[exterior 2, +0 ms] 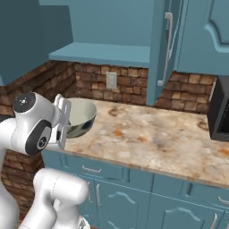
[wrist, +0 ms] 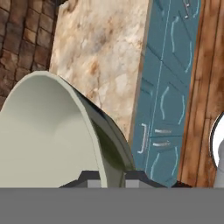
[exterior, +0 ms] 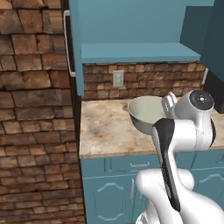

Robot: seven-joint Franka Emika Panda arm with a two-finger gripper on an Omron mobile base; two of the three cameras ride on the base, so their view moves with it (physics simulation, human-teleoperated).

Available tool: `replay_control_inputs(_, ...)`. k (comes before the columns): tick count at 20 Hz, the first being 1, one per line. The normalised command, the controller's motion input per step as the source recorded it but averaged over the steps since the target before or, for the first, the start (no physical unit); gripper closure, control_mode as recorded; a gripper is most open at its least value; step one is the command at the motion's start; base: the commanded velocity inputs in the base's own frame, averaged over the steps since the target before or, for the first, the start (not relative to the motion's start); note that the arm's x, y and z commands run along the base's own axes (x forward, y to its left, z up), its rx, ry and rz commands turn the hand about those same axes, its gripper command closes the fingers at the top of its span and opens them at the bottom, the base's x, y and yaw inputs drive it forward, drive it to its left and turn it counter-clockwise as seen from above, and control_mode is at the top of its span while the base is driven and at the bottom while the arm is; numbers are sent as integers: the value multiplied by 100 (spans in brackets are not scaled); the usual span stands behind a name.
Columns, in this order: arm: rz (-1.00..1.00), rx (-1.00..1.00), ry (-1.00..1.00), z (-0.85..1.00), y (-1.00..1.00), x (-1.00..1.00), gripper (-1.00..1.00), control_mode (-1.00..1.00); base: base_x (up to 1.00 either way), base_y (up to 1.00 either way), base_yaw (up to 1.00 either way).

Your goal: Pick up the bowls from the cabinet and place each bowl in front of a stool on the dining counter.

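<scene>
1. beige-olive, round and ceramic, the bowl (exterior: 146, 114) hangs in the air above the tan marbled stone table (exterior: 107, 129), and we see its pale inside tilted up.
2. our claw (wrist: 113, 177) is clamped on the bowl's rim, one finger inside the wall and one outside.
3. the teal-blue wall cabinet (exterior: 131, 26) stands open above, its door with the silver bar handle (exterior: 68, 43) swung towards us.

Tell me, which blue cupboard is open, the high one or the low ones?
The high cabinet is open: its door swings out, showing the shelf. The low doors under the stone counter are shut.
</scene>
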Motion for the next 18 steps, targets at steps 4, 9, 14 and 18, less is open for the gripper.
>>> replay_control_inputs(4,0,0,0,0,0,0,100,100,-61,25,33)
replay_control_inputs(9,0,0,0,0,0,0,100,100,-16,42,71)
replay_control_inputs(14,0,0,0,0,0,0,100,100,-26,59,80)
replay_control_inputs(18,0,0,0,0,0,0,100,100,-18,62,83)
